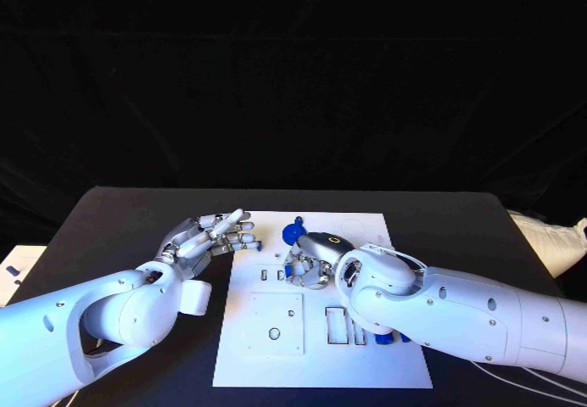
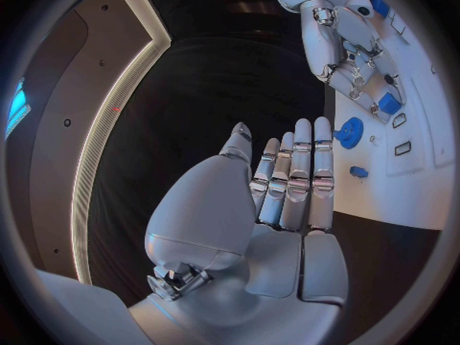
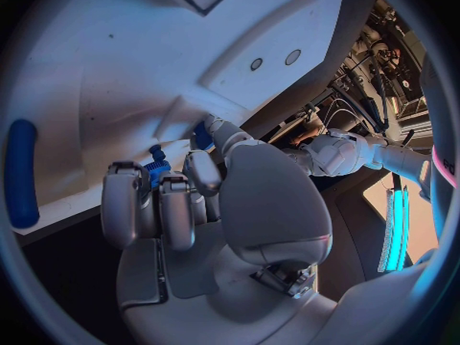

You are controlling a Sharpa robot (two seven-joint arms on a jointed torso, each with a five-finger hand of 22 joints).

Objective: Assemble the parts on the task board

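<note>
The right hand (image 1: 313, 259), at centre frame over the white board (image 1: 321, 365), curls its fingers around a small blue part (image 3: 158, 165). The left hand (image 1: 210, 237), centre-left at the board's edge, is released, fingers straight and holding nothing. A loose pinch could let the part tilt or drop beside its slot.

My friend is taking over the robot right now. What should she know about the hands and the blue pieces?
Left robot hand: open, fingers straight, holding nothing, at the left edge of the task board.
Right robot hand: over the board's middle, fingers curled around a small blue part.
A round blue part lies on the board's far side; a long blue part lies on it near the right arm.
Done: cannot tell.
Left: place the held part, then the others.
</note>
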